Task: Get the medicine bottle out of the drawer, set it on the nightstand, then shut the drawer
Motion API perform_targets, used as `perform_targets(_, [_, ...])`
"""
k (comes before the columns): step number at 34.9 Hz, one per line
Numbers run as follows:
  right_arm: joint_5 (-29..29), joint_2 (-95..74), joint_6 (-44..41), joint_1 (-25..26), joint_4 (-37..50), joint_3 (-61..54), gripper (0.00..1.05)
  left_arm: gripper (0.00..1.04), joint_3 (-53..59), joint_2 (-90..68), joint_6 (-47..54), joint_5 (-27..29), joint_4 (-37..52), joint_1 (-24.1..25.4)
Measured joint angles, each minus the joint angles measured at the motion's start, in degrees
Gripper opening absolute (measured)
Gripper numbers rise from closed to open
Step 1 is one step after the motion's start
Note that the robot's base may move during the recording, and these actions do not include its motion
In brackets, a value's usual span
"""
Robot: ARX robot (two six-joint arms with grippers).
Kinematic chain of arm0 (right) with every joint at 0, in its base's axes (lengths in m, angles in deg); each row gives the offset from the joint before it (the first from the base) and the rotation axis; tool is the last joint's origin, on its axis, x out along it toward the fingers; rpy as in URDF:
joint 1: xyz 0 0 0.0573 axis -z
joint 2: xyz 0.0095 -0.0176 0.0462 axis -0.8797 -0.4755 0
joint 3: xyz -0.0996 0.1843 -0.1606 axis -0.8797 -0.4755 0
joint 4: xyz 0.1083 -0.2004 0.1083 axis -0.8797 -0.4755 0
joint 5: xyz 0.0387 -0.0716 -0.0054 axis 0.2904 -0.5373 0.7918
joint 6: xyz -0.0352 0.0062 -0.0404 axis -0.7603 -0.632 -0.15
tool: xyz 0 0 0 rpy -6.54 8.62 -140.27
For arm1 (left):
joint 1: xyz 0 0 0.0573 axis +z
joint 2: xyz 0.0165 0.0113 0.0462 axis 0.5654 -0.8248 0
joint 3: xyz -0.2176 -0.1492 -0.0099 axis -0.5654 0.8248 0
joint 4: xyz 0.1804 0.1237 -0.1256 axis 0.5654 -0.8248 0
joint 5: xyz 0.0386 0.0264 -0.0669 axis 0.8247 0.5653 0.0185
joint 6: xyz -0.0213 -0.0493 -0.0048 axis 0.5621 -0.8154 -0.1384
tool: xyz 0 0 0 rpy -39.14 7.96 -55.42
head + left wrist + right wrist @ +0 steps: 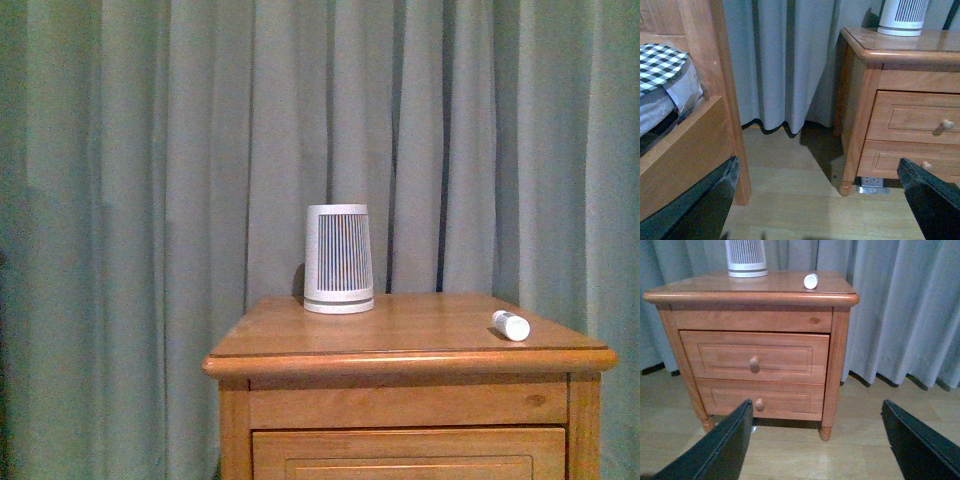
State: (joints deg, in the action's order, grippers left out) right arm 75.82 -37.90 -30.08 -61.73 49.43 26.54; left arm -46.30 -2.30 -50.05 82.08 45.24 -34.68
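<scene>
One medicine bottle (511,325) lies on its side on the nightstand (715,290), apart from one ribbed white device (338,259). Two drawers: upper drawer (754,357) nearly shut, lower drawer (760,397) shut. Left tool (820,200) and right tool (817,440) both wide open, empty.

The front view cuts off the nightstand (410,405) at 6 o'clock, so only the top strip of the drawer (408,452) shows and its knob is out of the picture. The medicine bottle (511,325) is too small to read any label. In the left wrist view, the ribbed white device (902,17) is cut off at 12 o'clock. Both wrist views show only the dark tips of each pincer.
</scene>
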Motion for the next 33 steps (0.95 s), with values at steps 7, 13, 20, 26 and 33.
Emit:
perform_targets(7, [0.0,0.0,0.0,0.0,0.0,0.0,0.98,0.98,0.0,0.0,0.0,0.0,0.0,0.0])
perform_targets(13, [0.0,0.0,0.0,0.0,0.0,0.0,0.98,0.98,0.0,0.0,0.0,0.0,0.0,0.0])
perform_targets(20, [0.0,0.0,0.0,0.0,0.0,0.0,0.98,0.98,0.0,0.0,0.0,0.0,0.0,0.0])
perform_targets(26, [0.0,0.0,0.0,0.0,0.0,0.0,0.98,0.98,0.0,0.0,0.0,0.0,0.0,0.0])
perform_targets(33, [0.0,0.0,0.0,0.0,0.0,0.0,0.98,0.98,0.0,0.0,0.0,0.0,0.0,0.0])
